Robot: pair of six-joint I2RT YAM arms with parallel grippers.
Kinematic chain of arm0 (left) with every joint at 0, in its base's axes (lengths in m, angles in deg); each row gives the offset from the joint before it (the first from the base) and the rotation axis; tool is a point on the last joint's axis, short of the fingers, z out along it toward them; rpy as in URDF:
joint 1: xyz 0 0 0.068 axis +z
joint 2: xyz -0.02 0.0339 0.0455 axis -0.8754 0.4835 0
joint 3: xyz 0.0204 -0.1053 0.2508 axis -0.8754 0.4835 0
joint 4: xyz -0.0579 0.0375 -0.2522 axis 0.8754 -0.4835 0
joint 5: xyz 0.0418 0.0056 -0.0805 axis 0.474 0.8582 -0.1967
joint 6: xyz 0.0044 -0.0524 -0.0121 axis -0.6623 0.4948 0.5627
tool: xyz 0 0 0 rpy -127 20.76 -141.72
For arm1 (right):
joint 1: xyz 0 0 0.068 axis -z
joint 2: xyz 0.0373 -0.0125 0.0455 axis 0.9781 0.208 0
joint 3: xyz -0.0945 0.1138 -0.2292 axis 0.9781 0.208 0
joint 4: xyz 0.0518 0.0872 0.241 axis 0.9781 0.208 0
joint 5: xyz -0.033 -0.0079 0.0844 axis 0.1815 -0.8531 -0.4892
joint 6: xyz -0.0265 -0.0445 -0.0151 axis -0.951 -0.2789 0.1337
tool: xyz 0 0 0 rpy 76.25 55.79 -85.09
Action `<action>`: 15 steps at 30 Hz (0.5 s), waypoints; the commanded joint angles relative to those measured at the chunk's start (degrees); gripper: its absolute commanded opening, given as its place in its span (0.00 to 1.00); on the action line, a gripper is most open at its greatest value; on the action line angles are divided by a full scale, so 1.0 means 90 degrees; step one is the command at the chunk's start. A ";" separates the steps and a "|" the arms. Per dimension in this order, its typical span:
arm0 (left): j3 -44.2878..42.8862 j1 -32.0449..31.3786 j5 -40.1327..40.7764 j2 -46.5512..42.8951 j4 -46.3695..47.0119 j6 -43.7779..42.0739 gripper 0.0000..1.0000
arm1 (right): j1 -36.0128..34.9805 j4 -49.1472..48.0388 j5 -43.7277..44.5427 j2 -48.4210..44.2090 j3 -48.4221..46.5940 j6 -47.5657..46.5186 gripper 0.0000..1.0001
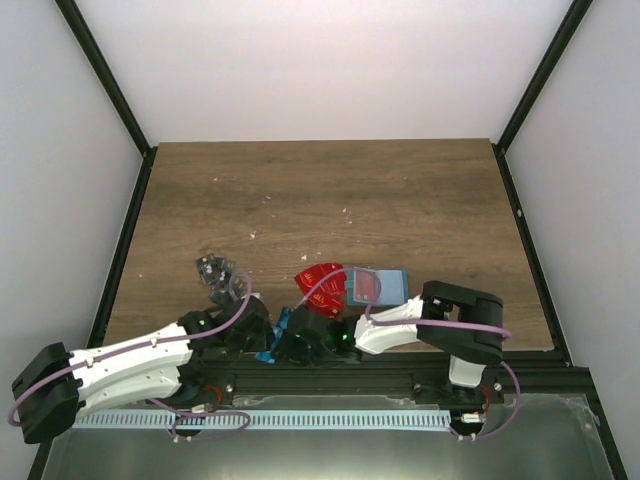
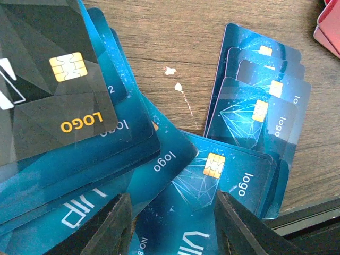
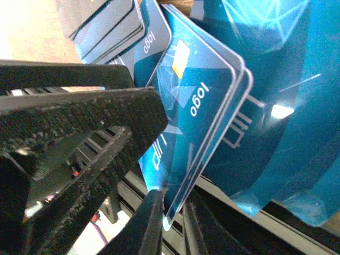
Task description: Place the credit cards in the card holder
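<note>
At the near edge of the brown wooden counter (image 1: 330, 190) the right fingers (image 3: 169, 220) pinch a corner of two glossy blue plastic credit cards (image 3: 204, 106) printed "logo" and "VIP". The left fingers (image 2: 172, 228) stand apart, empty, over the same spread, by a dark patterned card (image 2: 48, 90) reading "LOGO". Just beyond, nearer the right arm, lies the flat dull teal card holder (image 1: 393, 285), long axis left-right, just beside fanned glossy red cards (image 1: 322, 283).

Robot lab test cell I run remotely, white panel walls (image 1: 300, 60) and black frame struts (image 1: 105, 70) far beyond my fingers (image 2: 101, 231), wooden tabletop (image 1: 400, 200) under them, slotted mounting rail (image 1: 330, 420) behind them.
</note>
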 commanded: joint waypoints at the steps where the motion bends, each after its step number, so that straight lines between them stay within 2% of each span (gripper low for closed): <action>1: 0.0047 -0.0032 -0.0049 -0.0011 -0.0068 -0.0080 0.45 | 0.0051 -0.0186 0.0219 0.0061 -0.0118 0.0024 0.07; 3: -0.0036 -0.0032 -0.0038 -0.0130 -0.0055 -0.0118 0.45 | 0.0112 -0.0171 0.0242 -0.0082 -0.0021 -0.0026 0.01; 9: -0.0411 -0.0028 0.0072 -0.0723 0.0042 -0.0235 0.47 | 0.0400 0.0444 0.0535 -0.1129 0.0292 -0.0601 0.01; 15: -0.0566 -0.0025 -0.0007 -0.1284 0.0723 -0.0444 0.56 | 0.0913 0.0477 0.0489 -0.2732 0.1003 -0.1880 0.01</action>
